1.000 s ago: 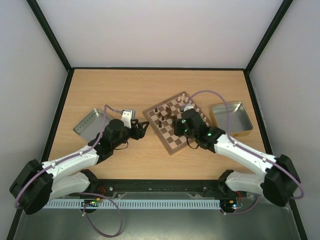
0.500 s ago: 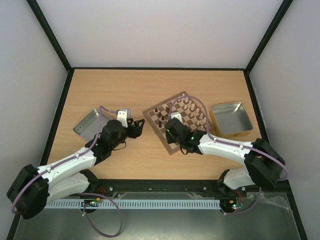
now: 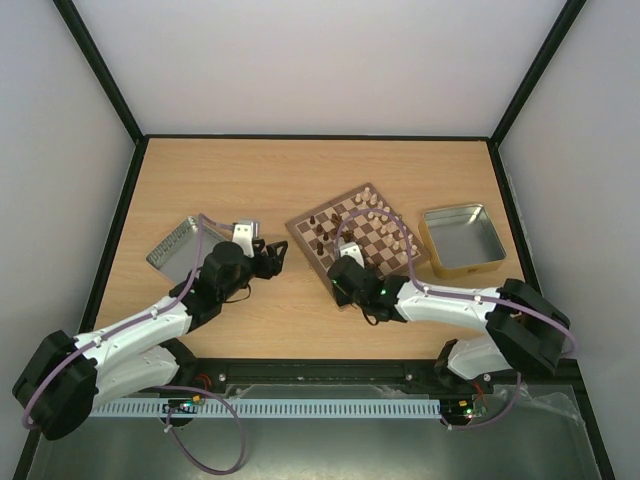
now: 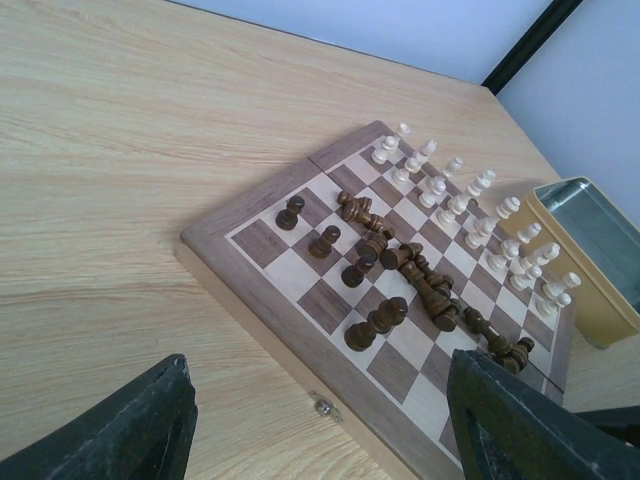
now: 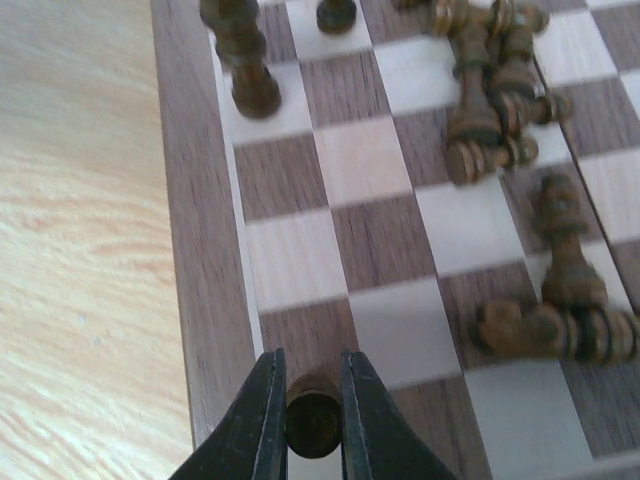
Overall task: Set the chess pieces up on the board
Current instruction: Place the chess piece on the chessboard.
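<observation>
The board (image 3: 400,262) lies right of centre, turned at an angle. Cream-white chess pieces (image 4: 470,205) stand in two rows along its far right side. Dark pieces (image 4: 420,280) lie in a heap in the middle, and a few dark pawns (image 4: 325,240) stand near the left edge. My right gripper (image 5: 312,400) is shut on a small dark piece (image 5: 313,425), low over a dark square by the board's rim (image 5: 185,200) at its near corner. My left gripper (image 3: 274,256) hangs open over bare table left of the board, with nothing between its fingers (image 4: 130,430).
A grey tin (image 3: 183,246) lies on the table behind my left arm. A gold-rimmed tin (image 3: 462,238) sits right of the board. A small metal latch (image 4: 322,406) sticks out of the board's near edge. More fallen dark pieces (image 5: 560,330) lie right of my right gripper.
My right gripper has travelled from the middle of the board to its near left corner, carrying the dark piece. The left gripper has drifted slightly left and stays open.
</observation>
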Motion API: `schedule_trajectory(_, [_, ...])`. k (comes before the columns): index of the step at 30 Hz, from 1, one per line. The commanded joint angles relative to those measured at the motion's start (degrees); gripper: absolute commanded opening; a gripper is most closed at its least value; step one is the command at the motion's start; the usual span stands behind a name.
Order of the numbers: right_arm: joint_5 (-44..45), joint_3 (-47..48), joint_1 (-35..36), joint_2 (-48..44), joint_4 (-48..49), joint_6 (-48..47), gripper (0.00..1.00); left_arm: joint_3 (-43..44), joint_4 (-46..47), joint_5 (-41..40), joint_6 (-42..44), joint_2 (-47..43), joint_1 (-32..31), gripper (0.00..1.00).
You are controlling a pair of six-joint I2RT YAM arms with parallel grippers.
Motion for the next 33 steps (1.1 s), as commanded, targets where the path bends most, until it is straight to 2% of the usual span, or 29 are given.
schedule_trajectory(1, [2.7, -3.8, 1.4, -3.3, -0.9, 3.6, 0.06, -1.0, 0.8, -0.5, -0.6, -0.5, 0.4, 0.7])
schedule_trajectory(6, [3.1, -4.3, 1.7, -1.8, -0.7, 4.2, 0.06, -0.9, 1.1, -0.2, -0.8, -0.1, 0.5, 0.7])
schedule_trajectory(11, [2.5, -4.1, 1.7, -2.7, -1.5, 4.7, 0.1, -0.9, 0.7, -0.2, -0.8, -0.5, 0.5, 0.71])
schedule_trajectory(17, [1.9, -4.2, 1.8, -6.3, -2.8, 5.0, 0.08, -1.1, 0.9, -0.1, -0.9, -0.6, 0.6, 0.71])
schedule_trajectory(25, [1.2, -5.8, 1.7, -6.0, -2.1, 5.0, 0.08, -1.2, 1.2, 0.4, -1.1, -0.4, 0.7, 0.71])
schedule_trajectory(33, [0.3, -5.5, 1.8, -4.6, -1.2, 4.8, 0.18, -1.5, 1.0, 0.7, -1.4, -0.8, 0.7, 0.71])
